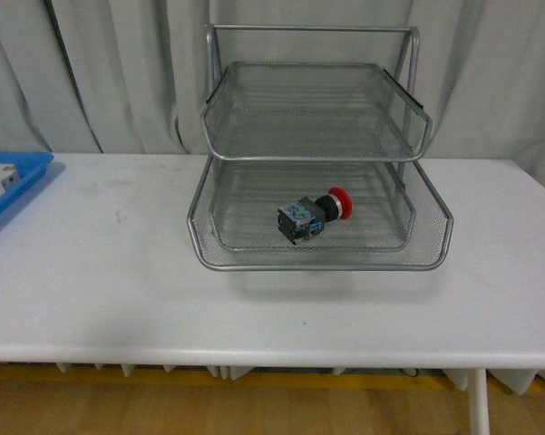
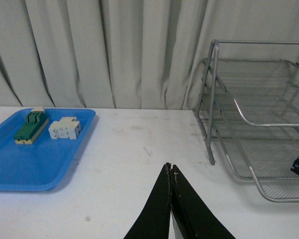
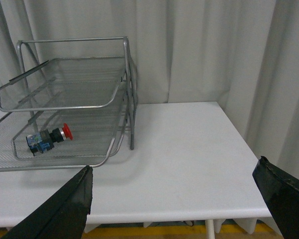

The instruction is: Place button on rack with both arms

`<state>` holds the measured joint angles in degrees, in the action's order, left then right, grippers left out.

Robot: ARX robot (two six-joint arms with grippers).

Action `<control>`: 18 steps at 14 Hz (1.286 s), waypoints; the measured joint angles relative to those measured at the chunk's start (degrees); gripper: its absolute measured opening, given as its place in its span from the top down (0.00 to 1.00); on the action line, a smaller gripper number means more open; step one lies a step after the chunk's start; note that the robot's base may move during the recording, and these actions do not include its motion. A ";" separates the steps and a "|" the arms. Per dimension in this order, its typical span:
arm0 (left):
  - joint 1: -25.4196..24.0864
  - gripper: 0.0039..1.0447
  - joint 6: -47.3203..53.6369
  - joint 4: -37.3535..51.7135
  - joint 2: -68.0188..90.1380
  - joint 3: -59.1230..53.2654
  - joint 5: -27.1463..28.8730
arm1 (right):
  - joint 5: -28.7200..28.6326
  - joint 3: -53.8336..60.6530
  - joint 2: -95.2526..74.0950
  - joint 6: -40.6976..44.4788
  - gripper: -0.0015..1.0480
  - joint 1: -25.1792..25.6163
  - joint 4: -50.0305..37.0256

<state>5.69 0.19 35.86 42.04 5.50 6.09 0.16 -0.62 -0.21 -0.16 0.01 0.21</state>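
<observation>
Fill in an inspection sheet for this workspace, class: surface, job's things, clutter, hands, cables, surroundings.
Surface: white table, faint scuffs.
Job's things: button lies on its side in the lowest tray of the rack; nothing grips it.
Clutter: blue tray at the robot's left holds a green-and-cream switch and a white block.
Hands: left hand shut, empty; right hand open, empty.
Cables: nothing seen.
Surroundings: pale curtain behind; wooden floor below.

rack [image 1: 345, 258]: silver, mesh pattern | button [image 1: 313, 215]: red cap, dark body, blue bits | tray [image 2: 40, 164]: blue | switch [image 2: 31, 129]: green and cream | table [image 1: 100, 290]: white | curtain [image 1: 118, 72]: pale grey
</observation>
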 joint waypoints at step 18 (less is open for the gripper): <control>-5.53 0.99 -0.04 -25.88 -32.22 -4.98 -6.08 | -0.13 0.00 0.00 0.00 0.06 0.00 -0.02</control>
<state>0.16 0.14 9.98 9.82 0.51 0.01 0.03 -0.62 -0.21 -0.16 0.01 0.19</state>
